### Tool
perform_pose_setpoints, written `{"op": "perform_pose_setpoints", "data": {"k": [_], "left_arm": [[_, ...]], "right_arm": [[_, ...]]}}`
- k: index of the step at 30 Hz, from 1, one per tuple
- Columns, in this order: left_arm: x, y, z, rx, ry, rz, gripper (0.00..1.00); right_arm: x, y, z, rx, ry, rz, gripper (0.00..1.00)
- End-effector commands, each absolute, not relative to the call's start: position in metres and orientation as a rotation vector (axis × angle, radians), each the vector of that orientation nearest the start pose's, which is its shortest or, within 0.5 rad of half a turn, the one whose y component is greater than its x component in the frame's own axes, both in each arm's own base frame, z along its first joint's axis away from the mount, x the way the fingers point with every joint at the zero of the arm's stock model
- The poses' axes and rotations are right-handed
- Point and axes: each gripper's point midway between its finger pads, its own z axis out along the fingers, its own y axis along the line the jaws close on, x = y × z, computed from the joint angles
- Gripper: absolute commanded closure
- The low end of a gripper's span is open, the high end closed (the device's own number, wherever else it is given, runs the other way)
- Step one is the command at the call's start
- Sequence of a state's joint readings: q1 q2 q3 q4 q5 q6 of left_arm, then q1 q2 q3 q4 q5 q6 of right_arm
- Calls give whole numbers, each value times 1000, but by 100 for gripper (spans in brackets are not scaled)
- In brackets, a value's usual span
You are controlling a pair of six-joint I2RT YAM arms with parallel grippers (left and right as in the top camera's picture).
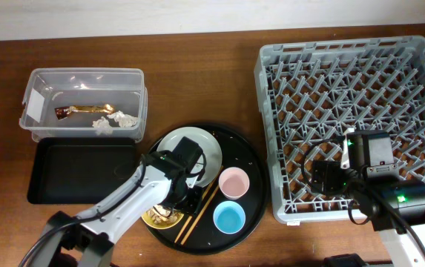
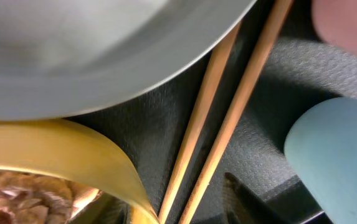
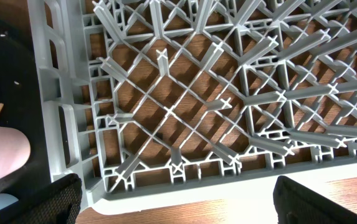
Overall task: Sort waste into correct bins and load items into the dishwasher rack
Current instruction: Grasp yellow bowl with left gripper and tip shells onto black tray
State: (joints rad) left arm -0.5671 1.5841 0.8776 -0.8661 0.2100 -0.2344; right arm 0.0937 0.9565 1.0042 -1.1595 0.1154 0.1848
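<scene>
Left gripper (image 1: 186, 194): jaws partly open; whether they are moving cannot be told. The left wrist view shows two dark fingers (image 2: 247, 196) at its lower edge. The gripper hangs low over the large round black tray (image 1: 251, 157), between the small yellow bowl (image 1: 155, 216) and the pair of thin wooden chopsticks (image 1: 197, 215).

Right gripper (image 1: 325, 178): jaws wide apart and holding nothing, with the black padded fingers (image 3: 35, 202) at either lower corner of the right wrist view. It sits to the right of the round tray, over the near part of the large square grey plastic dishwasher rack (image 1: 271, 74), a little left of its middle.

Surface: a brown wooden table (image 1: 197, 74). A pale strip (image 1: 123, 15) runs beyond its far edge, and what it is cannot be told.

Chopsticks: they lie side by side on the round tray. Their long axis is diagonal, running from the tray's near edge up and to the right. The far ends point at the gap between the pale grey-green round plate (image 1: 211, 152) and the small pink cup (image 1: 234, 182). In the left wrist view they pass close by the plate's rim.

On the round tray:
- The plate is at the far left.
- The yellow bowl is at the near left and holds tan crumbly food scraps (image 2: 22, 199).
- The pink cup is right of centre.
- The small blue cup (image 1: 229, 217) is nearer than the pink cup.

Left of the round tray:
- A shallow black rectangular tray (image 1: 78, 174) lies just beside it.
- A clear rectangular plastic tub (image 1: 30, 104) stands beyond the shallow tray.
- In the tub, a brown-and-gold crinkled wrapper (image 1: 86, 109) lies with its long axis along the tub's length.
- Crumpled white tissue pieces (image 1: 104, 124) lie at the wrapper's right end.
</scene>
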Motion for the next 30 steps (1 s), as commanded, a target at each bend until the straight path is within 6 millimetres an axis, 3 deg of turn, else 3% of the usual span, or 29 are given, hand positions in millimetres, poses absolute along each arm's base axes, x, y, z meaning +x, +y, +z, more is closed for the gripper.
{"op": "perform_pose_setpoints", "data": {"k": [1,3,8,11,13,18,21,26,30], "left_arm": [[188,-158,15,529,3183,-254,72],[191,-151,14,504,3179,-189,73],[193,-149,14,461,3180,-161,98],[199,-153,20,444,3160,-176,100],[204,-156,31,444,3138,-188,100],[234,-153,88,400,3023,-151,100],[265,-123,118,291,2918,-185,100],[304,-69,136,138,2751,-658,100],[315,-33,145,9,2543,-977,100]], "right_arm": [[221,0,188,170,2645,-68,1],[220,0,188,170,2647,-68,1],[220,0,188,170,2647,-68,1],[220,0,188,170,2647,-68,1],[220,0,188,170,2647,-69,1],[220,0,188,170,2647,-69,1],[220,0,188,170,2647,-69,1],[220,0,188,170,2647,-69,1],[220,0,188,170,2647,-69,1]]}}
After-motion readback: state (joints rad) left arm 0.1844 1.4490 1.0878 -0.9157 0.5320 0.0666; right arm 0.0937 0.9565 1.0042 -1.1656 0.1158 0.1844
